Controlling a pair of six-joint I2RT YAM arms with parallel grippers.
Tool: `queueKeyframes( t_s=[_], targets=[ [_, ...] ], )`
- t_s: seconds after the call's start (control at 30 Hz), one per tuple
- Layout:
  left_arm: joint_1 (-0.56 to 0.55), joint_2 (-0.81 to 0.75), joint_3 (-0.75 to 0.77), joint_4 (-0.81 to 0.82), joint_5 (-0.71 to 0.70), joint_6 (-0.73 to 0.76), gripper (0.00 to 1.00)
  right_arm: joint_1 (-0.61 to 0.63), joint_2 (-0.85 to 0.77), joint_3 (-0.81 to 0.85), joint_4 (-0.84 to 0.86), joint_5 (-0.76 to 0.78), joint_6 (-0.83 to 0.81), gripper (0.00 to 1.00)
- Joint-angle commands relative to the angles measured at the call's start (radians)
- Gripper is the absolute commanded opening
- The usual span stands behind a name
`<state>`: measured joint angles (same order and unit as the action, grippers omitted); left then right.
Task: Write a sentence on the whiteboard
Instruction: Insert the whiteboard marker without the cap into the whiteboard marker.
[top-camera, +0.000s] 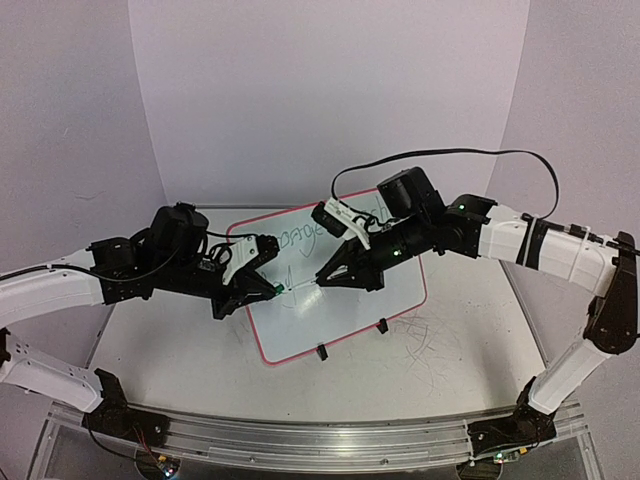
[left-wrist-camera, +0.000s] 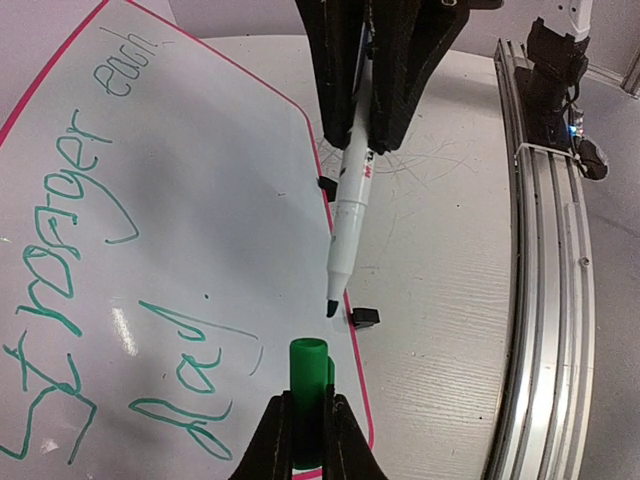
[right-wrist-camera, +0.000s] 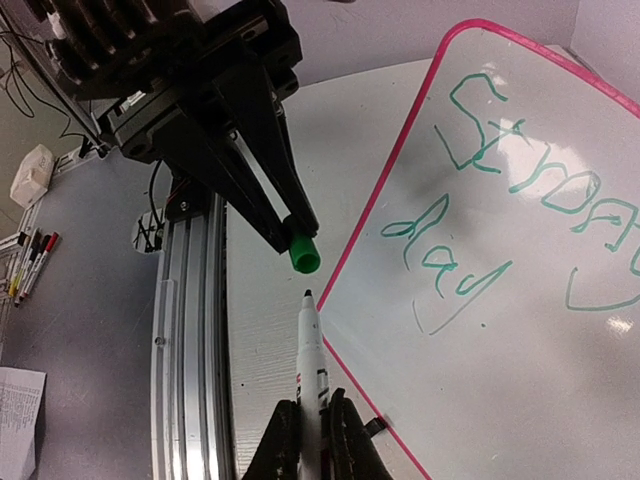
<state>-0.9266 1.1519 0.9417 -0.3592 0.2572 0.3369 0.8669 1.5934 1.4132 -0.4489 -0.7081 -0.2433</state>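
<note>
Pale counter (top-camera: 450, 370), whiteboard (top-camera: 330, 325) at centre bearing sentence (left-wrist-camera: 100, 170), seemingly complete. Gripping cap (left-wrist-camera: 308, 375) in left end effector (left-wrist-camera: 308, 425), marker (right-wrist-camera: 312, 350) in right end effector (right-wrist-camera: 312, 425), at cap's 3 o'clock from above, apart. Probably recapping: align tip, press home.

White backdrop walls (top-camera: 330, 100), scuffed white tabletop (top-camera: 450, 370) w/ alu rail (top-camera: 320, 445) at front.
</note>
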Motion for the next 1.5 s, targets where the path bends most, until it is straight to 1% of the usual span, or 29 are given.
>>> queueKeyframes(
  t_s=[0.0, 1.27, 1.47],
  targets=[
    [-0.013, 0.006, 0.026, 0.010, -0.016, 0.015, 0.00, -0.001, 0.020, 0.023, 0.003, -0.044, -0.019, 0.00],
    [-0.044, 0.045, 0.052, -0.018, -0.012, 0.027, 0.00, -0.001, 0.048, 0.028, 0.015, -0.047, -0.022, 0.00],
    [-0.046, 0.045, 0.059, -0.019, -0.013, 0.029, 0.00, 0.001, 0.071, 0.023, 0.016, -0.088, -0.019, 0.00]
  ],
)
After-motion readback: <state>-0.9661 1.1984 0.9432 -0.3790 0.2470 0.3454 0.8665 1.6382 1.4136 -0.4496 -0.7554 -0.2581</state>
